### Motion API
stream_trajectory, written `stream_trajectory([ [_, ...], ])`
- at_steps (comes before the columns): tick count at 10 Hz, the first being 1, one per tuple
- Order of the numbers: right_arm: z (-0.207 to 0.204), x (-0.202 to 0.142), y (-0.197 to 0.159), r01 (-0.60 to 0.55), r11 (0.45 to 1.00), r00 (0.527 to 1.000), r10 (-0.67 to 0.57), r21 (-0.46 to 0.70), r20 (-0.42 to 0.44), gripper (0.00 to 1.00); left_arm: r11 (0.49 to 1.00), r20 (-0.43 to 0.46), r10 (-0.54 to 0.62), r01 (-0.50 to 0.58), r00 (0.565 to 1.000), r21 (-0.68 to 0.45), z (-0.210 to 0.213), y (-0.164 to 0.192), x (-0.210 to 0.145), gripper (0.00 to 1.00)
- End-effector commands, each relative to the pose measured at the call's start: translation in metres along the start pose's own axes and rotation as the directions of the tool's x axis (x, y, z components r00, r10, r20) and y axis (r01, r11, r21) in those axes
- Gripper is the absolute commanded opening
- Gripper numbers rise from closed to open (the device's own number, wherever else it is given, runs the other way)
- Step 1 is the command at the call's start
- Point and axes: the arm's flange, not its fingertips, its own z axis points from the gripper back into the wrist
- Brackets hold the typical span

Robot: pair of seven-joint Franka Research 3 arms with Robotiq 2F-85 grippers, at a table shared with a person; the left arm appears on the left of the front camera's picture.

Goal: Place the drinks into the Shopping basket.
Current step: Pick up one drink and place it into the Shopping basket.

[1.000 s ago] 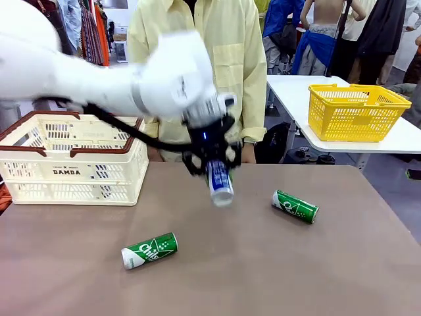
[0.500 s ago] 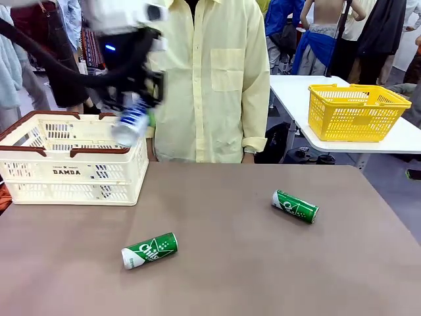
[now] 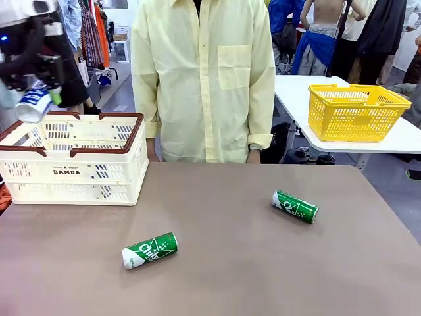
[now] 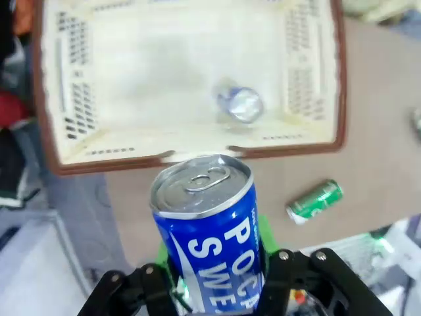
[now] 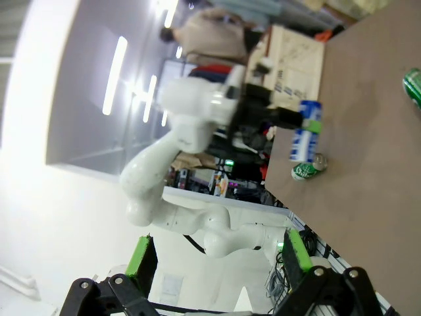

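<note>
Blue can point(image 4: 210, 224) is being pinched by left gripper point(image 3: 38, 92) above basket point(image 3: 99, 187) at 10 o'clock. Green cans point(image 3: 150, 250) point(image 3: 295, 206) are lying on table point(image 3: 230, 270) at 8 and 2 o'clock. Right gripper point(image 5: 214, 260) jaws are being held spread.

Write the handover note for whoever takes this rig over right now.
Left gripper: shut on the blue Pocari Sweat can, held above the cream DAMDA basket.
Right gripper: open, holding nothing.
Two green cans lie on their sides on the brown table: one near the front, one to the right.
Done: blue can picked up. Left: release it into the basket, then load both green cans.
A blurred silvery thing lies in the basket; cannot tell what.
</note>
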Motion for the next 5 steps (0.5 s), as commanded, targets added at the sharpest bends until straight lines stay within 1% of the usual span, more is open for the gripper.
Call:
stream_trajectory([
  [1,-0.001,0.001,0.006,0.01,1.0,1.0,-0.01,0.02,0.01,1.0,0.99,-0.01,0.111,-0.111,0.994,-0.088,0.006,0.008,0.003,0.0],
  [2,-0.001,0.001,0.006,0.01,1.0,1.0,-0.01,0.02,0.01,1.0,0.973,0.009,0.168,-0.164,0.986,-0.162,0.004,0.017,0.004,0.0],
  [3,-0.001,0.001,0.006,0.01,1.0,1.0,-0.01,0.02,0.01,1.0,0.998,-0.014,0.063,-0.064,0.998,-0.026,-0.007,0.021,0.005,0.0],
  [5,-0.001,0.001,0.006,0.01,1.0,1.0,-0.01,0.02,0.01,1.0,0.998,-0.014,0.063,-0.064,0.998,-0.026,-0.007,0.021,0.005,0.0],
])
